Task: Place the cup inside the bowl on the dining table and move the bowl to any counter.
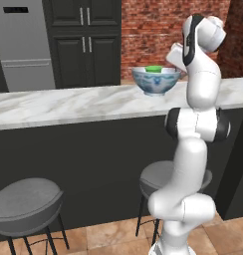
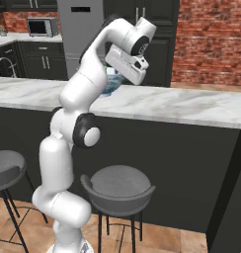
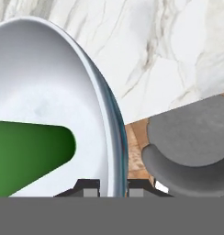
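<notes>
The bowl point(image 1: 156, 79) is at the gripper point(image 3: 113, 186), above the marble desk point(image 1: 68, 104) near its far edge and towards its right end; whether its foot touches the top or hangs just above it cannot be told. It is upright, mouth up. The cup point(image 1: 154, 69) stands upright inside it: in the hand view the green taper runs across the pale interior, its narrow end pointing towards the rim gripped by the jaws, its wide end cut off by the picture's edge. From the left base view only a green sliver shows above the rim, so its long axis is hard to judge there. The jaws are clenched on the bowl's rim, one fingertip point(image 3: 89, 188) inside the wall and one outside, both mostly cut off at the bottom of the hand view. In the right base view the arm and hand cover nearly all of the bowl; just a patch of blue pattern shows. Two grey stools point(image 1: 26, 201) stand before the desk's black front.
</notes>
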You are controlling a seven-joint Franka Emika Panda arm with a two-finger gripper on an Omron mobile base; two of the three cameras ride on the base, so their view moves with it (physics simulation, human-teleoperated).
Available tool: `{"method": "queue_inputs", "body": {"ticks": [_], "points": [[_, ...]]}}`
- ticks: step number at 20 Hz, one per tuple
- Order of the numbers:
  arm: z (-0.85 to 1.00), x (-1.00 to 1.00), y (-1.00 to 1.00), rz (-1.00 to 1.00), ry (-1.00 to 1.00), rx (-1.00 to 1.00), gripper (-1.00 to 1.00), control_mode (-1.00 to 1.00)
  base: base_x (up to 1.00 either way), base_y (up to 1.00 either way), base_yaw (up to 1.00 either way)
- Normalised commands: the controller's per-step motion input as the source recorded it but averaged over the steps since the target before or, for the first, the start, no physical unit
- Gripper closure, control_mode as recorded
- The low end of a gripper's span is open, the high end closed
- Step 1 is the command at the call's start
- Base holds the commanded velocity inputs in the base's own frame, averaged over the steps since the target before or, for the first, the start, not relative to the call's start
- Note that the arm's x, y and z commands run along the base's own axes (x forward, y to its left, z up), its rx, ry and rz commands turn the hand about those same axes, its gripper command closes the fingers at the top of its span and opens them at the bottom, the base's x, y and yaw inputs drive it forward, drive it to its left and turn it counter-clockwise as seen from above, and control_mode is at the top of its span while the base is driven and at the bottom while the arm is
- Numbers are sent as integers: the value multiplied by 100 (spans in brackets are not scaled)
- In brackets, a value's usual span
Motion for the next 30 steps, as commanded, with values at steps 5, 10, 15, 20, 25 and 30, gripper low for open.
{"method": "queue_inputs", "body": {"ticks": [5,10,15,20,25,30], "points": [[26,-70,-2,-3,0,0,100,-100,0,0,0],[24,-68,0,-3,0,0,100,-100,0,0,0],[6,-52,0,-1,-2,0,100,-100,0,0,0],[-15,-18,0,0,-7,0,100,-100,0,0,0],[-16,-1,0,0,-12,0,100,-100,0,0,0],[-2,-5,0,0,-11,0,100,-100,0,0,0]]}}
